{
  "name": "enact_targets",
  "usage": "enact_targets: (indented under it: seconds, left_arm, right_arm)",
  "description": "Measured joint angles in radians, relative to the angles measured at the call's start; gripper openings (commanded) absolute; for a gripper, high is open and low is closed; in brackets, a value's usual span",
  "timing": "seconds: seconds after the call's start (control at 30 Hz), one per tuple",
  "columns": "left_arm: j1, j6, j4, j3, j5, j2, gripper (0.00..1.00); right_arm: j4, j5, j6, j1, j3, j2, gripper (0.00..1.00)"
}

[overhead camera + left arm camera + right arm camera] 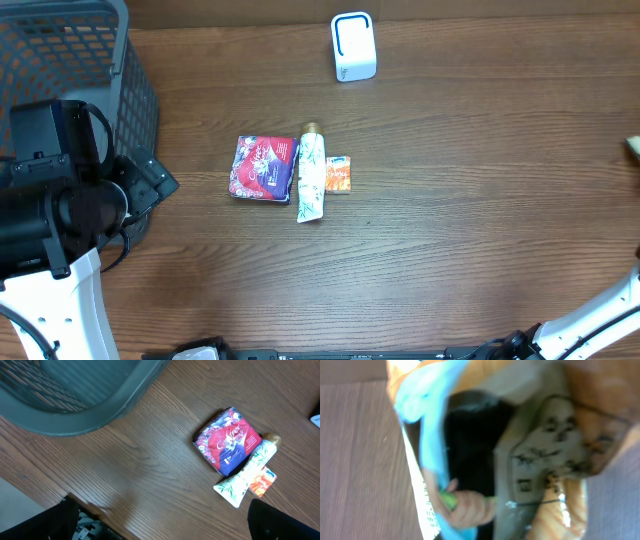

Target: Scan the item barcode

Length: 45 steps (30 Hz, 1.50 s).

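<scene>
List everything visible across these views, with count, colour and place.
basket: one, grey, far left corner
scanner: one, white and blue, far table edge
red packet: one, red-purple, table centre
tube: one, white with green print, against red packet
sachet: one, orange, beside tube
orange-blue packet: one, blurred, filling right wrist view
table: one, brown wood
left gripper: black, open, near basket
right gripper: shut on orange-blue packet, fingers hidden
</scene>
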<state>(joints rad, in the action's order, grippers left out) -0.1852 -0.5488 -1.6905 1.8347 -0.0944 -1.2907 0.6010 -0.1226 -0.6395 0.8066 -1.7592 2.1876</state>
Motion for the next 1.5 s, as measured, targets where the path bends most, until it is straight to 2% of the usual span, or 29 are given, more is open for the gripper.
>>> enact_targets:
  seconds: [0.07, 0.13, 0.23, 0.33, 0.4, 0.47, 0.57, 0.6, 0.67, 0.7, 0.73, 0.8, 1.0, 1.37, 1.5]
  left_arm:
    - [0.0, 0.0, 0.0, 0.0, 0.0, 0.0, 1.0]
    - [0.0, 0.0, 0.0, 0.0, 0.0, 0.0, 1.0]
    - [0.0, 0.0, 0.0, 0.0, 0.0, 0.0, 1.0]
    - [0.0, 0.0, 0.0, 0.0, 0.0, 0.0, 1.0]
    - [0.0, 0.0, 0.0, 0.0, 0.0, 0.0, 1.0]
    - [0.0, 0.0, 0.0, 0.0, 0.0, 0.0, 1.0]
    - [0.0, 0.0, 0.0, 0.0, 0.0, 0.0, 1.0]
    - [0.0, 0.0, 0.0, 0.0, 0.0, 0.0, 1.0]
    - [0.0, 0.0, 0.0, 0.0, 0.0, 0.0, 1.0]
    - [0.0, 0.0, 0.0, 0.0, 0.0, 0.0, 1.0]
    - [0.0, 0.0, 0.0, 0.0, 0.0, 0.0, 1.0]
    - [0.0, 0.0, 0.0, 0.0, 0.0, 0.0, 0.99]
    - [0.0, 0.0, 0.0, 0.0, 0.0, 0.0, 1.0]
    - [0.0, 0.0, 0.0, 0.0, 0.0, 0.0, 1.0]
    - [0.0, 0.0, 0.0, 0.0, 0.0, 0.0, 1.0]
  right_arm:
    - [-0.01, 0.0, 0.017, 0.029, 0.0, 0.0, 0.59]
    - [-0.013, -0.001, 0.04, 0.053, 0.0, 0.0, 0.75]
    - [-0.002, -0.004, 0.055, 0.068, 0.0, 0.0, 0.82]
    - [0.008, 0.033, 0.071, 0.066, 0.0, 0.0, 0.83]
    - [0.019, 0.079, 0.079, 0.063, 0.0, -0.002, 0.86]
    - [0.029, 0.148, 0.087, 0.062, 0.0, -0.01, 0.98]
    - [0.046, 0.269, 0.09, 0.061, -0.012, -0.048, 1.0]
    - [0.049, 0.315, 0.089, 0.057, -0.028, -0.076, 0.91]
    - [0.046, 0.355, 0.093, 0.051, -0.047, -0.125, 0.64]
    - [0.046, 0.37, 0.093, 0.047, -0.056, -0.158, 0.47]
    - [0.046, 0.38, 0.089, 0.04, -0.064, -0.197, 0.22]
    - [0.056, 0.384, 0.09, 0.024, -0.093, -0.269, 0.05]
    - [0.082, 0.259, 0.09, 0.003, -0.092, -0.246, 0.04]
    - [0.082, 0.11, 0.138, -0.002, -0.038, 0.107, 0.04]
    - [0.117, 0.076, 0.156, 0.001, -0.04, 0.121, 0.04]
